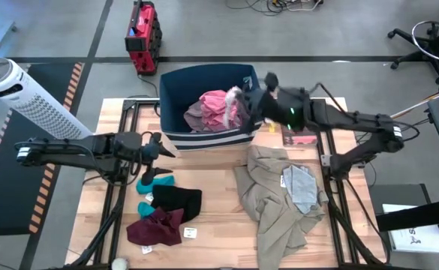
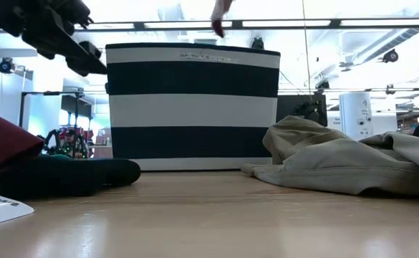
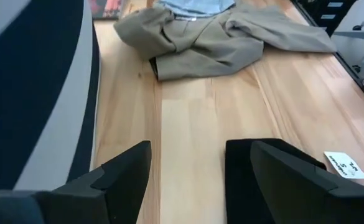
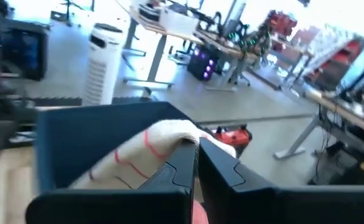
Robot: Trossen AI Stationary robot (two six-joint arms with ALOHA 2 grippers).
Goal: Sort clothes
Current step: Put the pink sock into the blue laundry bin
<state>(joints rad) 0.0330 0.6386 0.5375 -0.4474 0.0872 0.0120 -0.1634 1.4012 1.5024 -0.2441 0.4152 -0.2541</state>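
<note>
Nearest the front tabletop (image 1: 219,225) edge: maroon piece (image 1: 156,227), black piece (image 1: 177,201) and teal piece (image 1: 155,182) grouped on the left side, khaki-beige trousers (image 1: 275,196) spread on the right with a pale grey piece (image 1: 302,187) lying on them. Mid-table: left gripper (image 1: 159,145) hovering with fingers (image 3: 113,180) apart and holding nothing, just beside the front wall of the navy-and-white striped bin (image 1: 204,136). Farthest back: right gripper (image 1: 243,97) over the bin's right side, clamped on a pale, red-striped cloth (image 4: 147,149), above the mauve-pink shirt (image 1: 211,109) already in the bin.
</note>
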